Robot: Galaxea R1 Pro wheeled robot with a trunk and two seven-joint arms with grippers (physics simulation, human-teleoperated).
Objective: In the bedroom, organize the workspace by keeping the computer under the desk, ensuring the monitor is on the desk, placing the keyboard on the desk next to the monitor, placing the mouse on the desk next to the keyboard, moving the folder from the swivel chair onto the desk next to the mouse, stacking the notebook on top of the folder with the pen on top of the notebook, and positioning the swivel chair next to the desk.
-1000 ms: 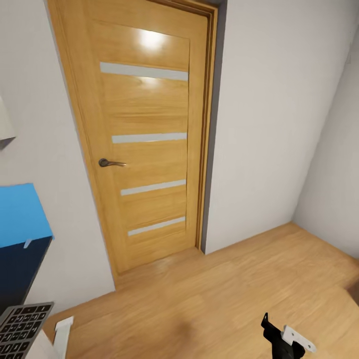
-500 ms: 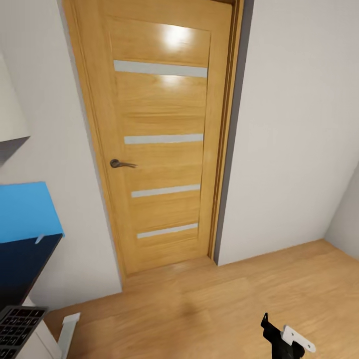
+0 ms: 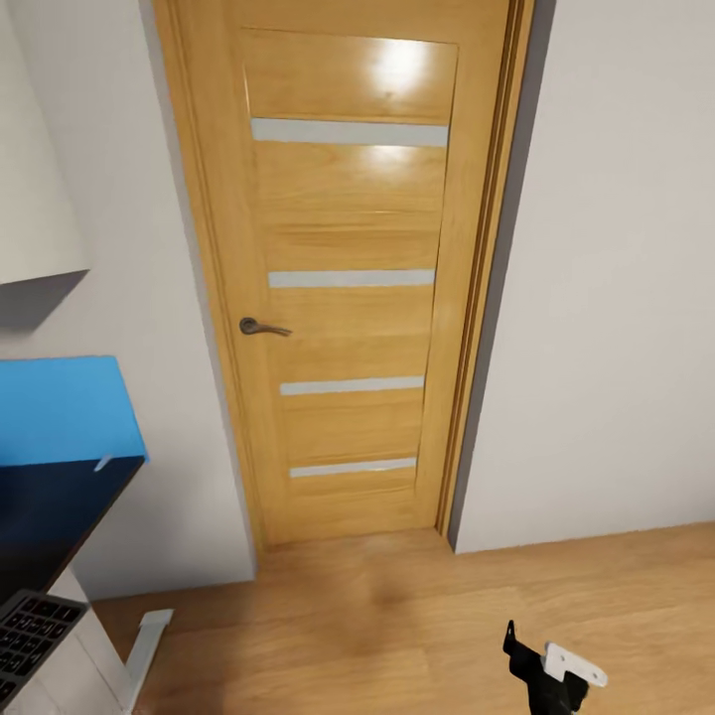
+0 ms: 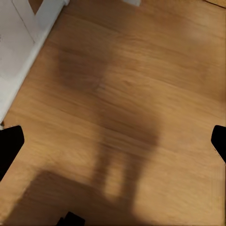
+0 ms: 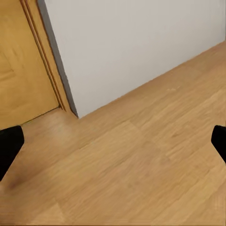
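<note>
Head view, far left: white wall unit (image 3: 35, 149), cut off by the frame edge. Below it a blue panel stands upright on the black desk (image 3: 45, 511), near the desk's far end; its left part is cropped. Keyboard (image 3: 28, 636) corner pokes in at near left, mostly cut off. White desk leg (image 3: 144, 645) stands on the wood floor (image 3: 397, 616).

Centre: closed oak door (image 3: 348, 278), handle (image 3: 260, 327) on its left side. Grey wall (image 3: 616, 298) to the right.

Left gripper (image 4: 113, 141): fingers spread wide, nothing between them, over bare floor. Right gripper (image 5: 113, 141): likewise spread and empty, near the door frame; in the head view its body (image 3: 551, 670) is partly cropped, fingers hard to make out.
</note>
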